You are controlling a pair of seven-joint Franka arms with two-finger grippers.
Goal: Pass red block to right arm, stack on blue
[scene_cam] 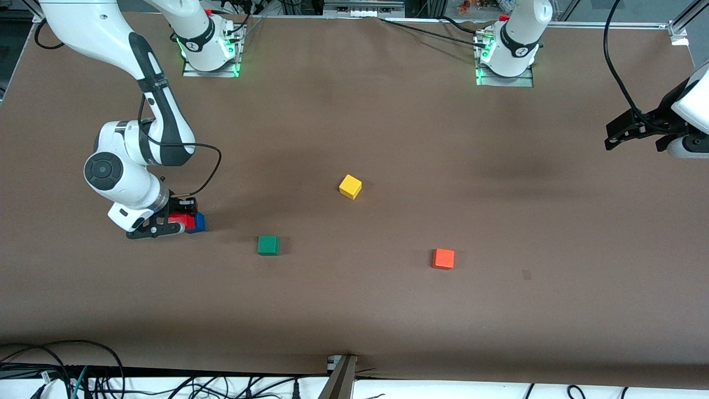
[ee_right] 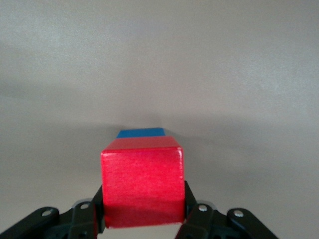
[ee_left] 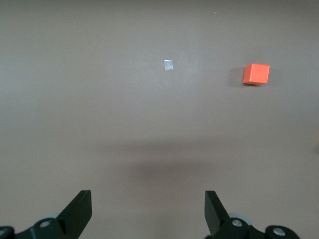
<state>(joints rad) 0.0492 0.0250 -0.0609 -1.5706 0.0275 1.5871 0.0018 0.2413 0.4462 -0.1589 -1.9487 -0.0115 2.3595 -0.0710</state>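
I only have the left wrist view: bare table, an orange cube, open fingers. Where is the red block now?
Observer: The right gripper is shut on the red block, toward the right arm's end of the table.
Operator: Is it over the blue one?
Observer: The blue cube shows just past the red block's top edge in the right wrist view; from the front they look in contact.
Operator: And my left gripper?
Observer: The left gripper waits open, in the air at the left arm's end of the table.

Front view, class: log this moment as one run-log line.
right gripper: shut on red block, over blue block | left gripper: open, waiting at left arm's end | stack: not released
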